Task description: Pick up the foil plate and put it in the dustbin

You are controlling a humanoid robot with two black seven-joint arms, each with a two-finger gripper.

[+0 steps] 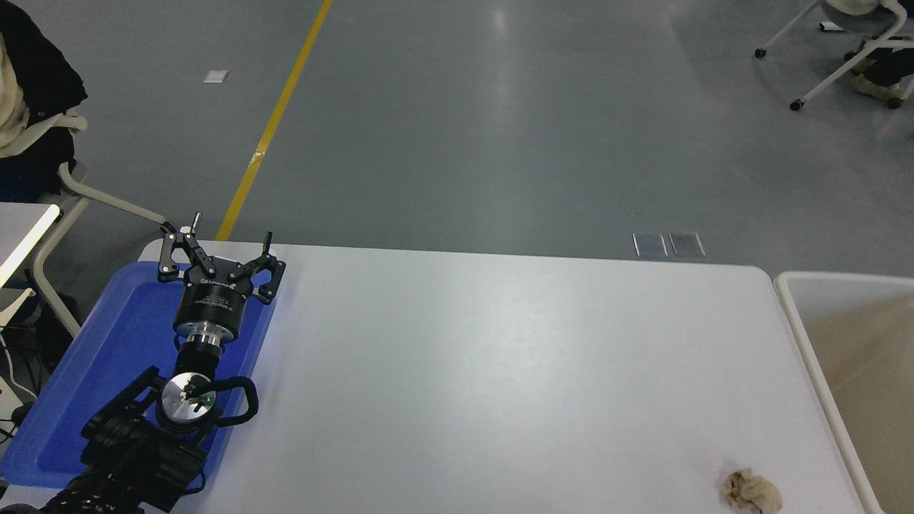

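Observation:
The foil plate is out of view. The dustbin [800, 314], with an off-white rounded rim and beige-tan inside, stands against the table's right edge and is cut off by the picture's right side. My left gripper [232, 237] is open and empty, parked at the lower left over the flat blue plastic tray [107, 357], its fingers pointing toward the table's far edge. My right arm and gripper are out of view.
A small crumpled brown paper ball [751, 490] lies near the table's front right corner, close to the dustbin. The white table [500, 371] spans the middle. A chair and a person's dark sleeve [36, 78] are at the far left.

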